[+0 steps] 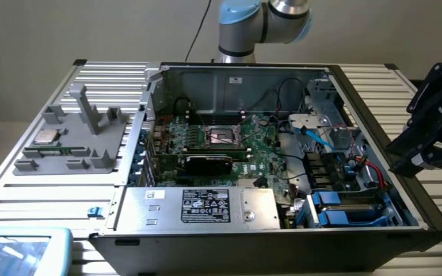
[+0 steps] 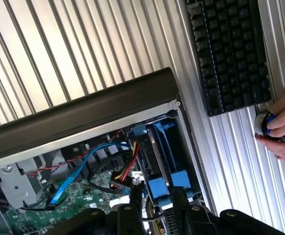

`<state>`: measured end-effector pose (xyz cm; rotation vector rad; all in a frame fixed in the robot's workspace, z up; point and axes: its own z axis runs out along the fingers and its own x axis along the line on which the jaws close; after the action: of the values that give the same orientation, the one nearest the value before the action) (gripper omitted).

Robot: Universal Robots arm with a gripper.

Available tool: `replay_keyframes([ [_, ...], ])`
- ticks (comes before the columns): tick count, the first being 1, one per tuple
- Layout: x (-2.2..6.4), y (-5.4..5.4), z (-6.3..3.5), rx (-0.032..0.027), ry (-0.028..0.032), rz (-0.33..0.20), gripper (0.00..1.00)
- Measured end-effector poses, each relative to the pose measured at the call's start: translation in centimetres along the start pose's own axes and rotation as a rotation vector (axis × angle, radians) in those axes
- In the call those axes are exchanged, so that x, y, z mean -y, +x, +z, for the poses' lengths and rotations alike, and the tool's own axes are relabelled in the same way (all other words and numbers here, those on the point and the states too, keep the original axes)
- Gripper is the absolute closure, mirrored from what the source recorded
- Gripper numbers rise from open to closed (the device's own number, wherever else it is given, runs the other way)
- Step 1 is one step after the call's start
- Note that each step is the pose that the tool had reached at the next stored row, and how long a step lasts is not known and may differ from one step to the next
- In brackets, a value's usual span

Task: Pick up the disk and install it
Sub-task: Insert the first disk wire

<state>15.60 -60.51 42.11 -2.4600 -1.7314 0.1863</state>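
Note:
The disk (image 2: 161,161) in its bright blue frame lies in the drive bay at the corner of the open computer case (image 1: 252,75). In the exterior view, the disk (image 1: 342,208) shows as blue plastic at the case's near right corner. My gripper (image 1: 427,154), black, hovers above the case's right wall, higher than the bay. In the wrist view my gripper (image 2: 157,199) hangs over the bay. Its two dark fingers (image 2: 132,203) stand apart with nothing between them, and the blue frame shows through the gap.
A grey power supply box (image 1: 198,208) with a black label fills the case's near side. On the exterior view's left, a grey fixture (image 1: 75,144) holds a small silver chip (image 1: 46,137). Beside the case lie a black keyboard (image 2: 230,54) and a person's hand (image 2: 284,122) on a round knob.

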Motion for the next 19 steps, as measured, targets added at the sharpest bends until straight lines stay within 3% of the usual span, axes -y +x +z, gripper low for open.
replay_keyframes([
  [4, -0.5, -1.3, 0.07, -0.0036, 0.0013, -0.001, 0.62],
  [7, -0.68, -1.7, 0.28, -0.0022, 0.0012, -0.012, 0.62],
  [19, -0.84, -1.7, 1.18, 0.0324, -0.0138, -0.223, 0.62],
])
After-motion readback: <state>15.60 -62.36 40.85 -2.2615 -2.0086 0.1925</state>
